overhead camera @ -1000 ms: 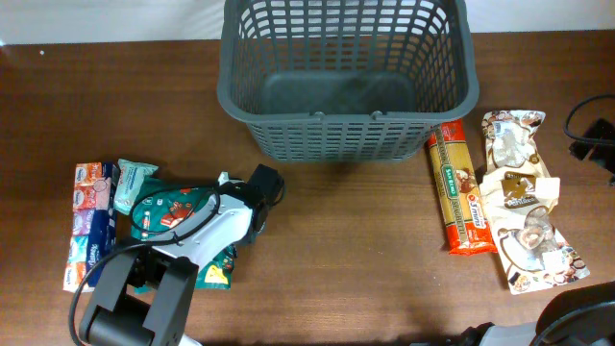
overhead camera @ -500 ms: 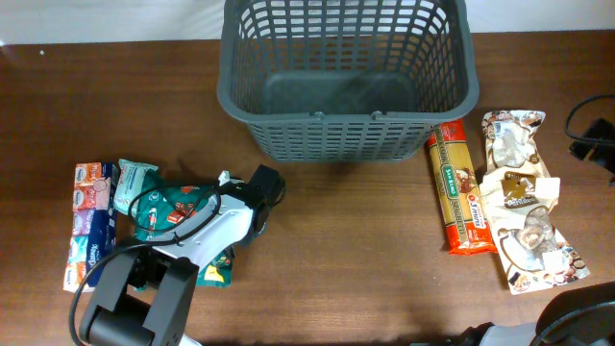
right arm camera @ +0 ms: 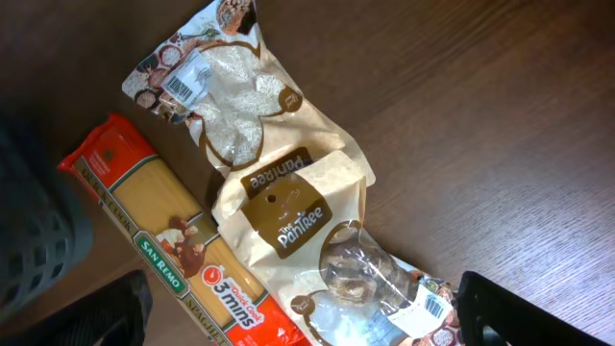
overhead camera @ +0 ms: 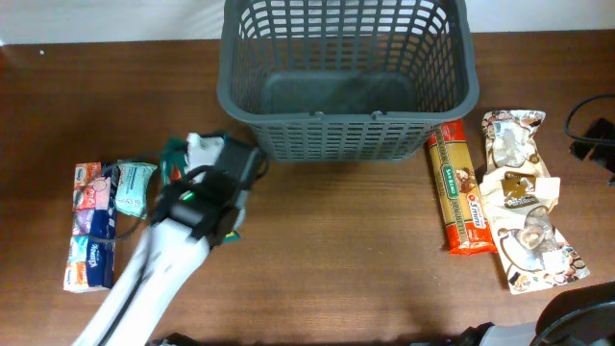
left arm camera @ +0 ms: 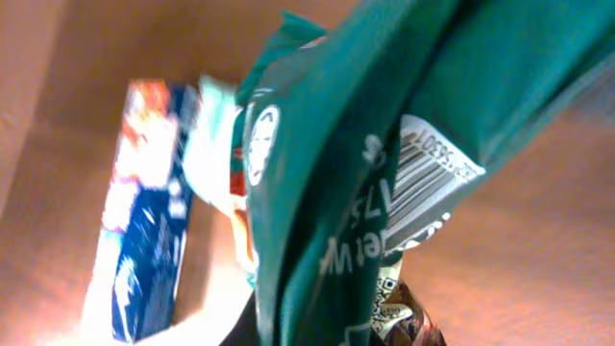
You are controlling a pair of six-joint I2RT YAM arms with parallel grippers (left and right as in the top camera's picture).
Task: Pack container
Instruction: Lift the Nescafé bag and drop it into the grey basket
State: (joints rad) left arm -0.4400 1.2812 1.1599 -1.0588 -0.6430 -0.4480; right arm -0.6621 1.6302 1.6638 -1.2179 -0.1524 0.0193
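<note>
While the left arm carries its load, overhead: left gripper (overhead camera: 197,156) holds a green packet (overhead camera: 174,149); the container (overhead camera: 346,135) stands just beyond and to its right, long axis across the table, apparently empty.
Left wrist: jaws clamped on the green packet (left arm camera: 384,125), above a tissue pack (left arm camera: 144,221); container unseen.
Right wrist: right gripper (right arm camera: 303,322) spread wide, empty, over a PanTree bag (right arm camera: 279,207) and spaghetti packet (right arm camera: 192,259).
Nearer arm: left, judging by the load.
</note>
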